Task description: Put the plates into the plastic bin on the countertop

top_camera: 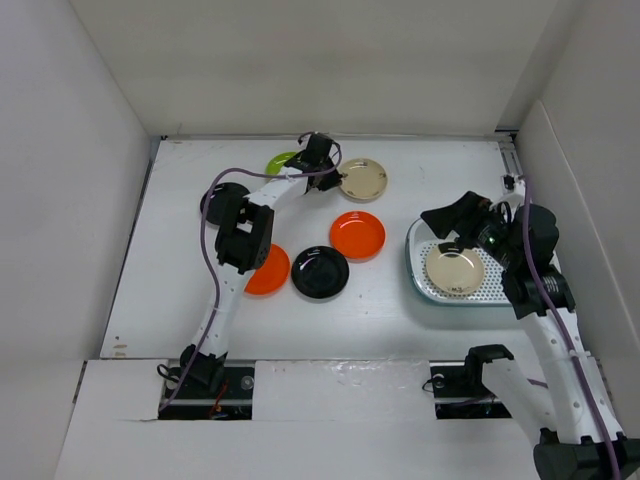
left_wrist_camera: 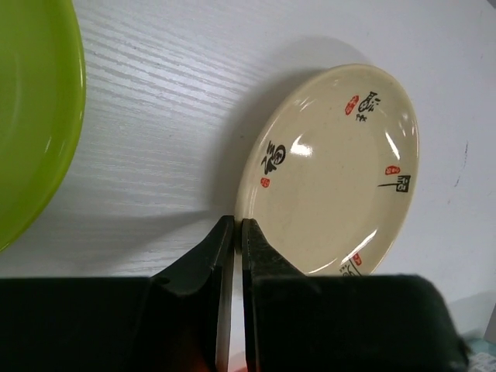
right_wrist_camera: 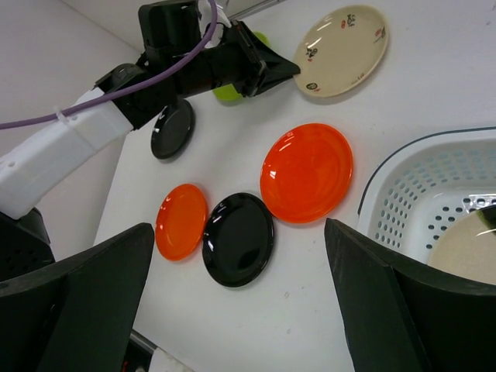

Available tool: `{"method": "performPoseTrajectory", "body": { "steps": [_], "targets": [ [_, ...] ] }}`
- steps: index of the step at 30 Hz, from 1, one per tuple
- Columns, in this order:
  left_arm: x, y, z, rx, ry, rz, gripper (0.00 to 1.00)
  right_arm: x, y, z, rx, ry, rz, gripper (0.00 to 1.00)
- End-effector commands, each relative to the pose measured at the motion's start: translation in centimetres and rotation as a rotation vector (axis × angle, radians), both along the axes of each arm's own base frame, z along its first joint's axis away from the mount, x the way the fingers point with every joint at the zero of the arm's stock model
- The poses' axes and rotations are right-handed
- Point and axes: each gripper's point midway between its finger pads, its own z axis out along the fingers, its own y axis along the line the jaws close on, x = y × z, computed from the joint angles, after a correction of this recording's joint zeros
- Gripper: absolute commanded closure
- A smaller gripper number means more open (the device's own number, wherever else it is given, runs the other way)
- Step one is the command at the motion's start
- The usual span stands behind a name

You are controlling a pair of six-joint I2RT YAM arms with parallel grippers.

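The plastic bin (top_camera: 413, 265) sits on the right side of the countertop (top_camera: 430, 165), close to the right wall (top_camera: 590, 180). One cream plate (top_camera: 455, 270) lies on its perforated floor, towards the left end. In the top view the right arm hides the bin's right portion.

The other plates lie out on the countertop. A printed cream plate (top_camera: 362, 179) is towards the back, with a lime green plate (top_camera: 281, 160) left of it beyond the left arm. An orange plate (top_camera: 357, 235) lies between the printed one and the bin, and a strip of bare surface separates it from the bin's left rim. Nearer the arm bases, a black plate (top_camera: 320, 271) and a second orange plate (top_camera: 268, 272) lie edge to edge.

The left gripper (left_wrist_camera: 238, 225) is clamped on the printed cream plate's left rim. The left wrist view shows that rim running into the thin slit between the fingertips, and the green plate stands apart at the frame's left across bare surface.

The right gripper (right_wrist_camera: 239, 232) hangs over the bin's far left corner with its jaws spread wide, holding nothing.

Only the right wrist view shows another black plate (right_wrist_camera: 172, 128) whole, on the far side of the left arm. From above, that arm covers most of it.
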Motion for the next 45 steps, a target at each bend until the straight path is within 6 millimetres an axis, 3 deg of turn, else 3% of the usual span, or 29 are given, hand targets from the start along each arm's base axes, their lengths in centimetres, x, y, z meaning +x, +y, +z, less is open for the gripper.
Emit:
{"method": "performPoseTrajectory", "body": {
  "steps": [1,2,4,6,7,9,10,13,14,15,16,17,18,19,20,21,22,23,25,27,28,31,34,39,41,42,44,45],
  "targets": [
    [0.3,-0.7,7.8,-0.047,-0.152,-0.051,1.00,0.5,0.3,2.6,0.004,-0.083,0.011,0.04],
    [0.1,-0.5,8.2,-0.039,-0.158,-0.059,1.00,0.6,0.3,2.4,0.004,-0.085,0.011,0.04],
    [-0.1,-0.4,10.7,-0.047,-0.197,-0.066,1.00,0.9,0.3,1.9,0.004,-0.077,0.011,0.04],
    [-0.7,-0.1,11.5,-0.041,-0.206,-0.073,1.00,1.3,0.2,1.4,0.001,-0.068,0.002,0.04],
    [-0.9,0.1,13.4,-0.047,-0.242,-0.080,1.00,1.7,0.3,0.8,-0.001,-0.055,0.002,0.04],
    [-1.8,0.6,13.6,-0.036,-0.237,-0.085,1.00,2.1,0.3,0.4,-0.001,-0.052,0.002,0.04],
    [-2.4,0.7,15.6,-0.055,-0.266,-0.092,1.00,2.2,0.5,0.3,0.001,-0.051,0.011,0.04],
    [-4.3,2.1,15.5,-0.050,-0.244,-0.091,1.00,2.6,0.7,0.2,0.004,-0.068,0.020,0.04],
    [-5.0,2.3,18.2,-0.080,-0.296,-0.098,1.00,3.0,0.7,-0.2,0.003,-0.057,0.020,0.05],
    [-5.6,2.6,18.6,-0.084,-0.306,-0.097,1.00,3.3,0.8,-0.1,0.012,-0.058,0.018,0.05],
    [-6.9,2.9,17.4,-0.082,-0.276,-0.112,1.00,3.6,1.1,0.0,0.014,-0.076,0.027,0.05],
    [-7.7,3.1,17.5,-0.086,-0.271,-0.119,1.00,4.3,1.2,-0.9,0.012,-0.058,0.027,0.06],
    [-8.7,3.2,19.6,-0.115,-0.307,-0.138,1.00,4.6,1.5,-1.0,0.016,-0.062,0.045,0.06],
    [-9.8,3.5,18.6,-0.115,-0.286,-0.149,1.00,4.9,1.9,-1.2,0.020,-0.058,0.071,0.06],
    [-10.5,3.6,19.0,-0.125,-0.291,-0.159,1.00,5.4,2.1,-1.4,0.016,-0.067,0.086,0.06],
    [-11.7,3.7,20.8,-0.153,-0.321,-0.181,1.00,6.2,2.6,-2.2,0.005,-0.052,0.113,0.06],
    [-12.3,3.8,21.2,-0.164,-0.330,-0.191,1.00,6.2,3.1,-2.6,0.005,-0.046,0.156,0.07],
    [-13.2,4.0,20.4,-0.163,-0.311,-0.201,1.00,6.6,3.8,-2.2,0.009,-0.064,0.182,0.07],
    [-14.4,4.3,21.4,-0.172,-0.324,-0.225,1.00,7.2,4.5,-3.3,0.014,-0.043,0.216,0.07],
    [-15.7,4.3,20.8,-0.182,-0.303,-0.251,1.00,7.7,5.4,-4.1,0.014,-0.024,0.239,0.07],
    [-16.5,4.1,21.8,-0.210,-0.325,-0.280,1.00,8.0,5.9,-3.8,0.013,-0.034,0.245,0.09],
    [-18.1,3.9,21.7,-0.210,-0.328,-0.328,1.00,8.3,7.5,-4.3,0.025,-0.031,0.292,0.10],
    [-19.8,3.0,21.5,-0.209,-0.323,-0.373,1.00,8.4,9.1,-4.2,0.037,-0.041,0.328,0.18],
    [-22.3,2.7,20.6,-0.261,-0.311,-0.454,1.00,8.6,10.6,-4.4,0.054,-0.024,0.356,0.42],
    [-22.6,2.7,20.2,-0.265,-0.306,-0.461,1.00,9.0,10.6,-4.4,0.061,-0.016,0.345,0.56],
    [-23.1,2.7,20.2,-0.272,-0.303,-0.473,1.00,8.8,10.9,-4.2,0.063,-0.025,0.355,0.72],
    [-23.0,2.7,20.1,-0.273,-0.306,-0.473,1.00,9.0,10.8,-4.2,0.071,-0.017,0.340,0.89],
    [-22.7,3.0,20.1,-0.257,-0.306,-0.450,0.95,8.7,10.6,-2.9,0.093,-0.035,0.324,0.93]
  ]
}}
